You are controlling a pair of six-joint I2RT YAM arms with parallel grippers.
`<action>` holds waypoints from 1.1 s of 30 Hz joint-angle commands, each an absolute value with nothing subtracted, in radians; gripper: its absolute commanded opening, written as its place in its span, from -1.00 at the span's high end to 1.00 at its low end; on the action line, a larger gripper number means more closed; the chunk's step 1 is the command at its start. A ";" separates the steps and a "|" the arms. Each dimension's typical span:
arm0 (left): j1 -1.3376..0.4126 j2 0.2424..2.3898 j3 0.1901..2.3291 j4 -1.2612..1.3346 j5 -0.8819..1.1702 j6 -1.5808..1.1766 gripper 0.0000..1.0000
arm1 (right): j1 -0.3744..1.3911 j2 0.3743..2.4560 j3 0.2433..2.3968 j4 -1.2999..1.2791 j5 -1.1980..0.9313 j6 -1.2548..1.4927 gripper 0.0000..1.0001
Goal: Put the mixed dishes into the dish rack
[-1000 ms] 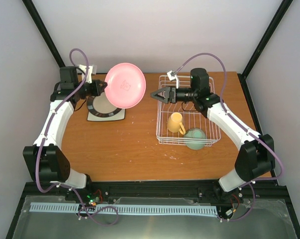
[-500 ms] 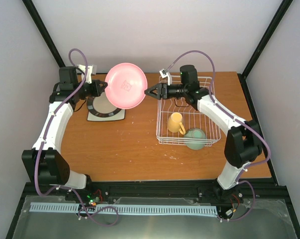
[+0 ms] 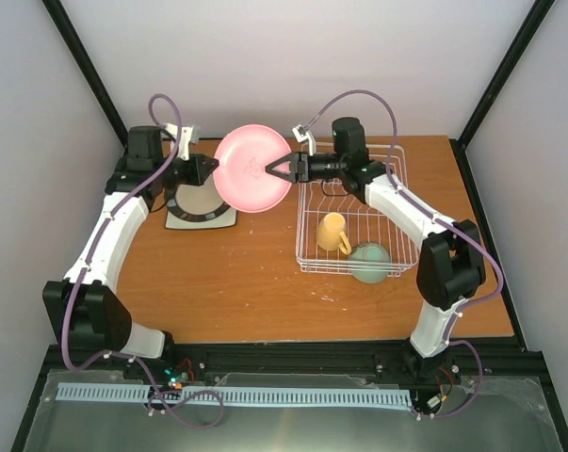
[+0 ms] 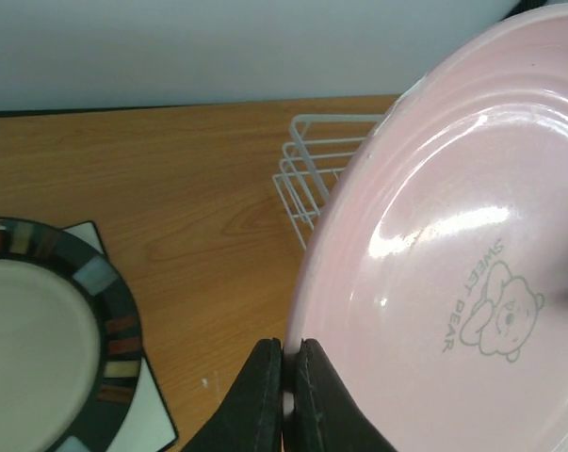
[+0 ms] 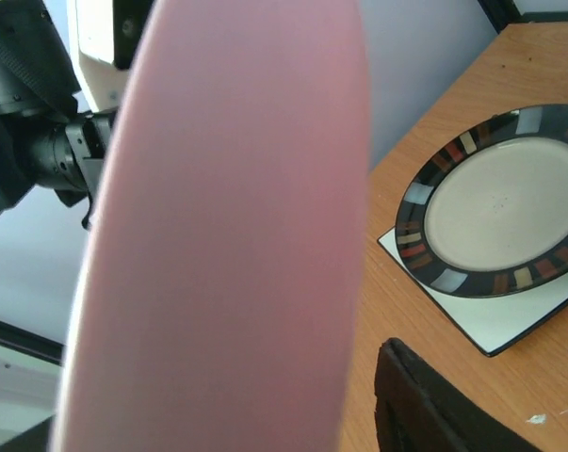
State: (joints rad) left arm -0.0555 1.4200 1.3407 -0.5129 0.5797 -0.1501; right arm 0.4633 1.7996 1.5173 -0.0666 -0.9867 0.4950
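Observation:
My left gripper (image 3: 208,170) is shut on the left rim of the pink round plate (image 3: 253,168) and holds it upright above the table, just left of the dish rack (image 3: 397,247). In the left wrist view the fingertips (image 4: 265,377) pinch the plate's (image 4: 453,282) rim. My right gripper (image 3: 270,169) is open, its jaws on either side of the plate's right rim. In the right wrist view the plate (image 5: 227,235) fills the frame edge-on and one finger (image 5: 425,400) shows. The pale yellow mug (image 3: 332,232) and mint-green bowl (image 3: 369,261) lie in the rack. The mint-green plate is out of view.
The black-rimmed round plate (image 3: 194,200) lies on the white square plate (image 3: 222,222) at the back left, also in the left wrist view (image 4: 48,330) and right wrist view (image 5: 500,207). The rack's corner (image 4: 316,169) shows behind the pink plate.
My left arm has carried the pink plate to the right, toward the rack. My right gripper has moved left, out from over the rack, to the plate's right rim.

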 commanded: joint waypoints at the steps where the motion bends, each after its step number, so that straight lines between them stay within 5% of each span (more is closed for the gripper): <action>1: -0.128 1.428 1.355 -0.469 0.576 -0.192 0.99 | 0.477 1.825 1.546 -0.015 -1.019 0.525 0.18; 3: -0.163 1.444 1.357 -0.462 0.568 -0.199 0.99 | 0.477 1.825 1.543 0.001 -1.026 0.533 0.74; 5: -0.190 1.463 1.362 -0.459 0.558 -0.202 0.99 | 0.477 1.817 1.530 0.017 -1.020 0.539 0.94; 10: -0.210 1.478 1.371 -0.476 0.506 -0.189 0.94 | 0.477 1.773 1.504 0.000 -0.958 0.502 0.94; 17: -0.209 1.426 1.387 -0.486 0.237 -0.140 0.17 | 0.475 1.645 1.459 -0.116 -0.686 0.387 0.94; 22: -0.209 1.312 1.340 -0.363 0.010 -0.146 -0.66 | 0.477 1.531 1.440 -0.215 -0.404 0.321 0.94; 25: -0.207 1.192 1.256 -0.225 -0.138 -0.151 -0.92 | 0.477 1.478 1.439 -0.282 -0.196 0.283 0.94; 33: -0.176 1.101 1.198 -0.151 -0.381 -0.065 -0.99 | 0.477 1.426 1.461 -0.428 0.330 0.320 0.94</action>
